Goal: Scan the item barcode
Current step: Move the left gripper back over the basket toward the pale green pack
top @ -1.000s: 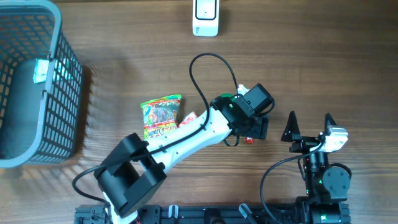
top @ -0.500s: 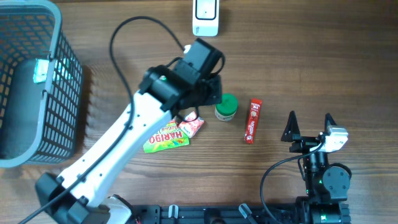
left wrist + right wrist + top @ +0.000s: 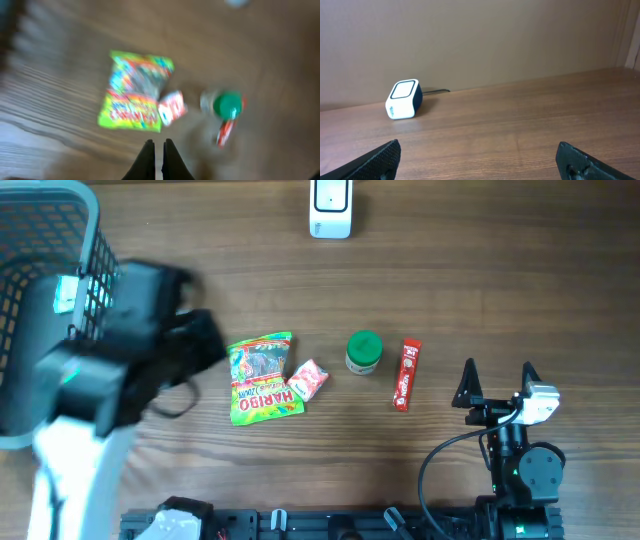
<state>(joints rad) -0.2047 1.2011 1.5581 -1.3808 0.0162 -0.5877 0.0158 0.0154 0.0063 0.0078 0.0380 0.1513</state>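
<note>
Four items lie in a row on the wooden table: a green Haribo bag [image 3: 263, 375] [image 3: 136, 92], a small red-and-white candy [image 3: 308, 380] [image 3: 171, 106], a green-lidded jar [image 3: 364, 351] [image 3: 227, 104] and a red bar [image 3: 407, 374] [image 3: 226, 132]. The white scanner [image 3: 331, 205] [image 3: 403, 98] stands at the far edge. My left gripper [image 3: 210, 345] [image 3: 158, 145] is motion-blurred, high above the table just left of the bag, shut on nothing. My right gripper [image 3: 497, 370] [image 3: 477, 150] rests open and empty near the front right, facing the scanner.
A grey mesh basket [image 3: 30, 195] stands at the far left, partly behind the blurred left arm, with a white tag [image 3: 65, 295] showing inside. Bare wood lies between the items and the scanner.
My left arm has swept from over the jar and bar, across the middle, to the left by the basket, and its jaws have shut. The right arm has not moved.
</note>
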